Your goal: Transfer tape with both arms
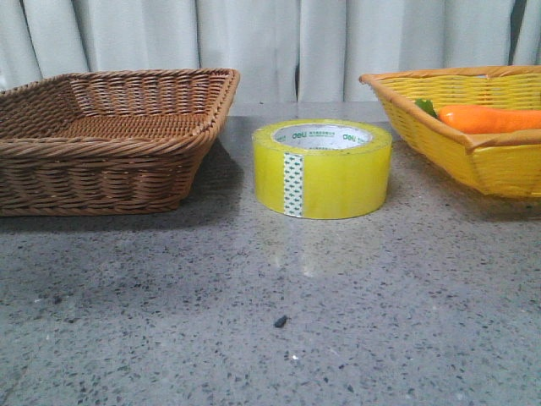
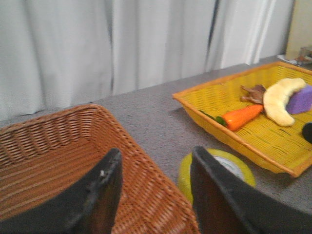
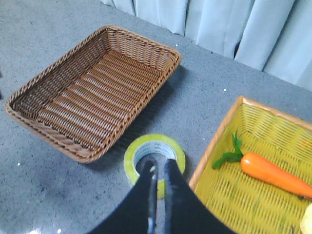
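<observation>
While nothing holds it, the tape (image 1: pixel 322 168) sits flat on the grey speckled worktop (image 1: pixel 254 321) in the middle of the front view, its white core facing up and the white green-patterned strip on the side turned toward the camera. To its left in that frame stands a brown wicker basket (image 1: pixel 110 139), and at the right edge a yellow basket (image 1: pixel 456 127) with a carrot (image 1: pixel 490 118) lying inside; the roll is between the two baskets and touches neither. Pale curtains (image 1: pixel 279 42) hang across the back. From the left wrist view, the left gripper (image 2: pixel 156 195) fills the lower part of the frame with its two dark fingers (image 2: pixel 100 195) partly open and nothing between them, one over the brown basket's rim and the other partly covering the tape below. Further items lie in the yellow basket at the right of that frame: the carrot, a pale banana (image 2: pixel 280 100), something purple (image 2: pixel 301 100) and a small brown piece I can't make out. From the right wrist view, the right gripper (image 3: pixel 158 168) rises from the bottom centre, its fingers drawn almost together with only a thin slit between them and nothing clasped, the tips in line with the roll's core; whether they touch the roll I cannot tell.
</observation>
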Controlling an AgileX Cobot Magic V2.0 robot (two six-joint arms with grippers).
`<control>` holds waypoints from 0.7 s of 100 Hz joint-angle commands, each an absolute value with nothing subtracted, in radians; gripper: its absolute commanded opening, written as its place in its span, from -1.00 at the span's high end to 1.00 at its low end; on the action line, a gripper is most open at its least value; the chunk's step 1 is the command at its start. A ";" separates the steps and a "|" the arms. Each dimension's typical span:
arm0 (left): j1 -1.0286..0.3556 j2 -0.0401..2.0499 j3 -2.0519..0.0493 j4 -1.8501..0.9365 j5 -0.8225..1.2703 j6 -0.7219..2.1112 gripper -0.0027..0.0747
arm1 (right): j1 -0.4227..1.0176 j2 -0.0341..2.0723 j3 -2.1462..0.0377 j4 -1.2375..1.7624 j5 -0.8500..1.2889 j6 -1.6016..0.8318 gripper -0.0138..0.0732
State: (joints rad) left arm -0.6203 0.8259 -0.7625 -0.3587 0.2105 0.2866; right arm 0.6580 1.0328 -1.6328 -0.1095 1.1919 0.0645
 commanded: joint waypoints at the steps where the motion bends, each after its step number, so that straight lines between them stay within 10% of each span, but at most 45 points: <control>1: -0.710 0.890 -0.802 -0.338 0.080 0.287 0.14 | 0.655 0.975 -1.599 -0.130 1.122 0.062 0.85; 70: -0.934 1.387 -1.051 -0.271 0.095 0.287 0.14 | 0.655 0.597 -1.190 -0.279 0.982 0.150 0.85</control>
State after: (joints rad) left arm -0.9277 1.3791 -0.9954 -0.2811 0.1436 0.2875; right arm 0.6580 0.6104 -1.1935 -0.2440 1.0438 0.1452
